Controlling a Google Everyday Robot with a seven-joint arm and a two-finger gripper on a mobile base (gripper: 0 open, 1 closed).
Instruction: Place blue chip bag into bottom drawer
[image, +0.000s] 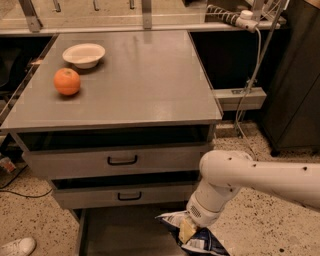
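The blue chip bag (192, 235), dark blue foil with white patches, hangs at the bottom edge of the camera view, held by my gripper (187, 231), which is shut on it. The white arm (250, 177) reaches in from the right and bends down to the bag. The bag sits over the right end of the bottom drawer (127, 232), a pulled-out shallow grey tray with a flat floor. Part of the bag is cut off by the lower edge of the view.
Two grey drawers with black handles (122, 160) (129, 196) stand shut above the tray. On the grey cabinet top (135, 75) lie an orange fruit (67, 81) and a white bowl (84, 54). A white shoe (17, 246) lies on the speckled floor at lower left.
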